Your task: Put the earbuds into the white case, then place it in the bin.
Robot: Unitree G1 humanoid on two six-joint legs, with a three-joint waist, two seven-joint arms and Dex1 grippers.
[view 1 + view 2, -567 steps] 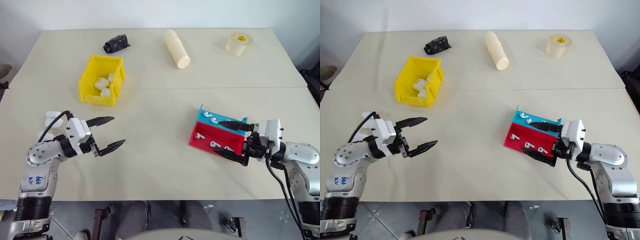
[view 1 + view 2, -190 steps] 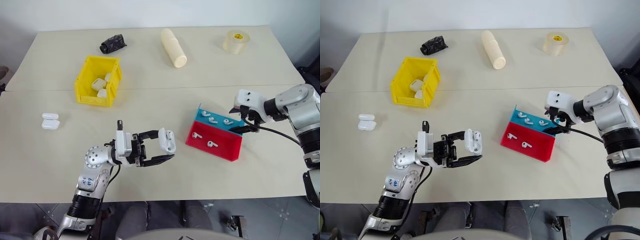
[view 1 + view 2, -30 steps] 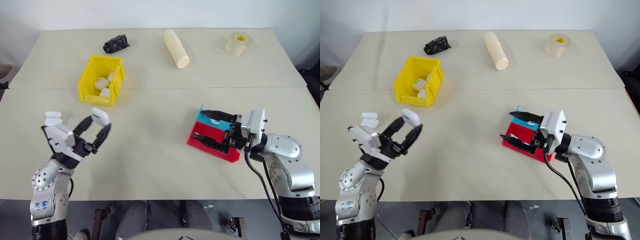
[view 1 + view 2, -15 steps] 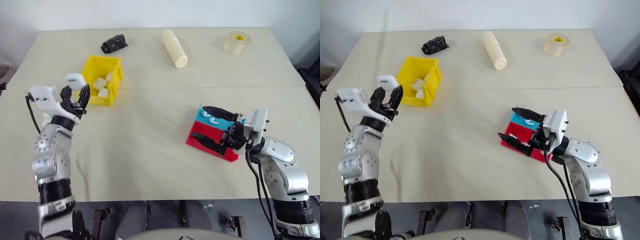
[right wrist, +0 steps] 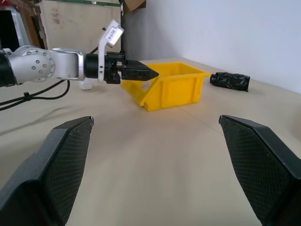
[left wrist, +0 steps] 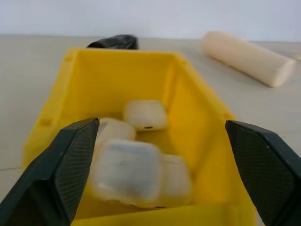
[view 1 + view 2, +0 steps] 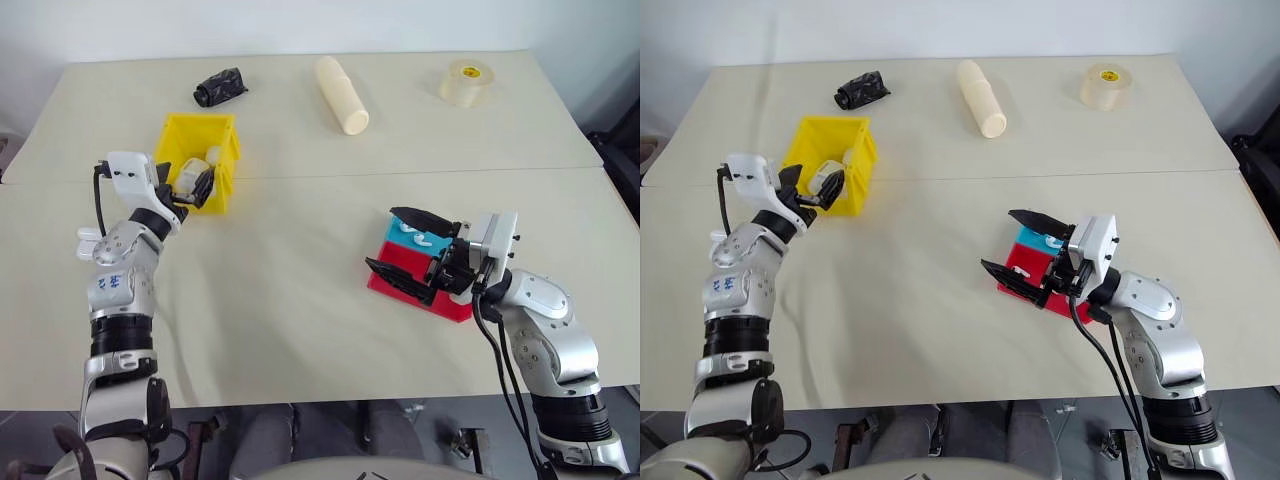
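Releasing at the bin (image 7: 232, 150): the left gripper (image 7: 192, 187) is held at the sloped front of the yellow container, its fingers spread apart with nothing clamped between them.

- The white case (image 6: 126, 170): seen just inside the low front, blurred, resting against the other cases (image 6: 145, 114) already in the bin; whether it has fully settled cannot be told.
- Spare cases (image 7: 88, 243): lying on the table (image 7: 300, 250) beside the left arm, untouched.
- Right gripper (image 7: 412, 253): spread wide, empty, poised over the red and teal trays (image 7: 400, 281), where earbuds (image 7: 418, 240) are lying in the teal part.

Step judged: the drop-off is all but done. Next move judged: the left gripper is to be drawn back clear of the bin rim without the cases being disturbed, and a spare case fetched for the remaining earbuds.
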